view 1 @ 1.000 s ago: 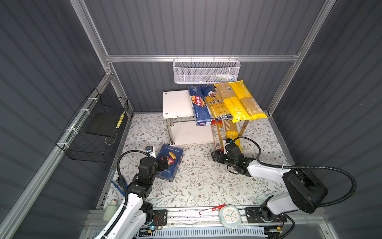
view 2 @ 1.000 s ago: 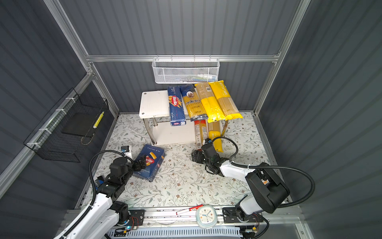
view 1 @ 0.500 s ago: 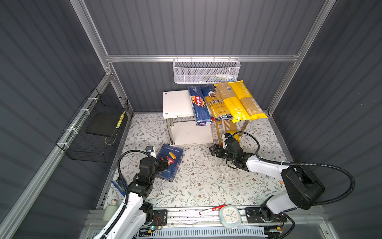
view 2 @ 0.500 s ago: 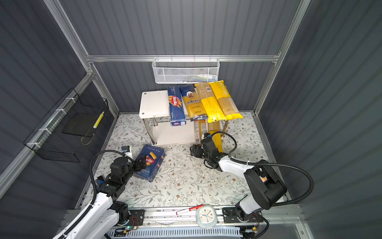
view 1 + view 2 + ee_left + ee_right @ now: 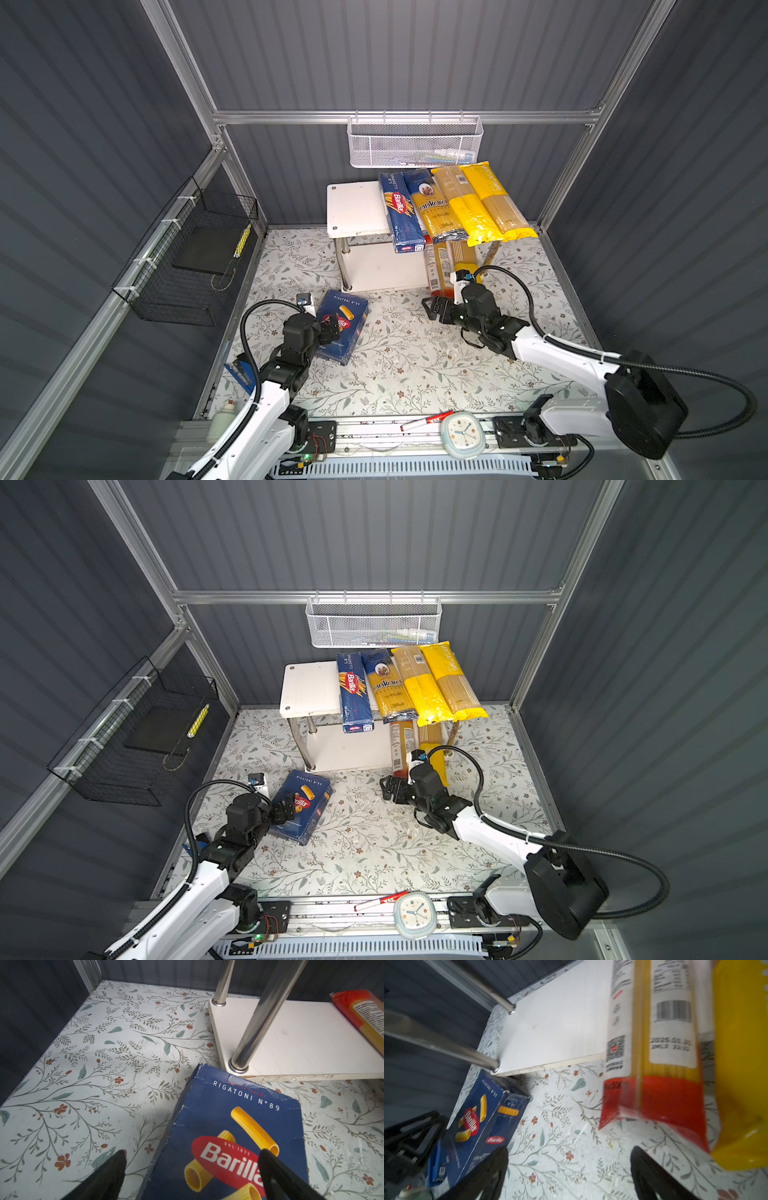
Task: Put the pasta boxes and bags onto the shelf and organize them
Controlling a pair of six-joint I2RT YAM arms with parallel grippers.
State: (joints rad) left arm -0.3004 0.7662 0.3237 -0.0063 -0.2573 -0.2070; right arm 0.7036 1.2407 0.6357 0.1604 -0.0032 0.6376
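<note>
Rigatoni box (image 5: pixel 343 324) lies flat, face up, on the floral tabletop (image 5: pixel 407 365), just in front of the shelf (image 5: pixel 357 208), one corner close to a chrome leg (image 5: pixel 255 1022). Left gripper (image 5: pixel 192 1154) hangs over the box, released: one finger above the printed face, the other above the tabletop beside the box's long edge; contact cannot be judged. Top board of the shelf carries, side by side, the Barilla spaghetti box (image 5: pixel 401 212), the ankara bag (image 5: pixel 436 208) and two yellow PASTATIME bags (image 5: pixel 469 208), all overhanging the front edge; the left part of the board is bare. On the lower board (image 5: pixel 556 1028) lie the red-ended clear bag (image 5: pixel 654 1084) and a third PASTATIME bag (image 5: pixel 741 1064) just beside it, both front ends jutting past the board's edge. Right gripper (image 5: pixel 569 1151) is moving well above the tabletop, just short of the red end, jaws spread wide, nothing between them
</note>
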